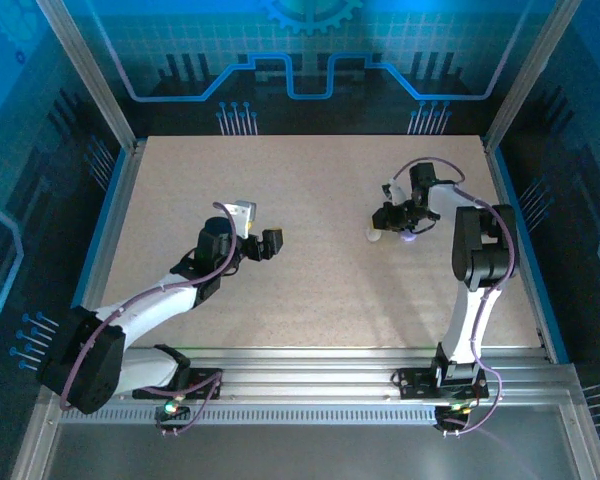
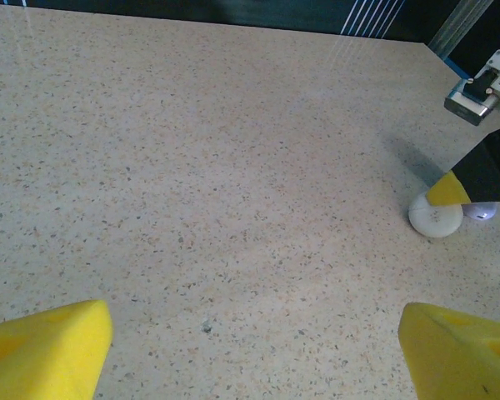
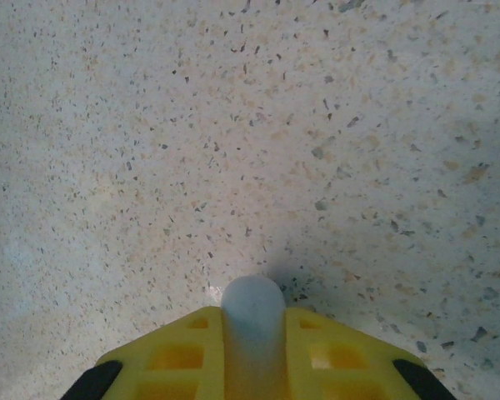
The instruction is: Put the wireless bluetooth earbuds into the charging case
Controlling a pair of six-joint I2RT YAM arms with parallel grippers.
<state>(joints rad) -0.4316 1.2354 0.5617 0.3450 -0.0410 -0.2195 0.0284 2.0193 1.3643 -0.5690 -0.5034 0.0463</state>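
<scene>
Indoors, speckled beige tabletop (image 1: 310, 250), blue-lit walls (image 1: 310, 60), left gripper (image 2: 250, 350) wide open, empty, right gripper (image 3: 252, 337) pinching white round puck

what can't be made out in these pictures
- Right wrist: white piece clamped between the yellow pads; its lower part is hidden by them.
- Left wrist: white round puck, top edge covered by the right gripper's finger.
- Top: items under the right gripper are too small.

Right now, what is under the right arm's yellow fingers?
A white round puck is pinched between the fingers; beneath it lies bare speckled table. The fingers cover the rest of the piece.
</scene>
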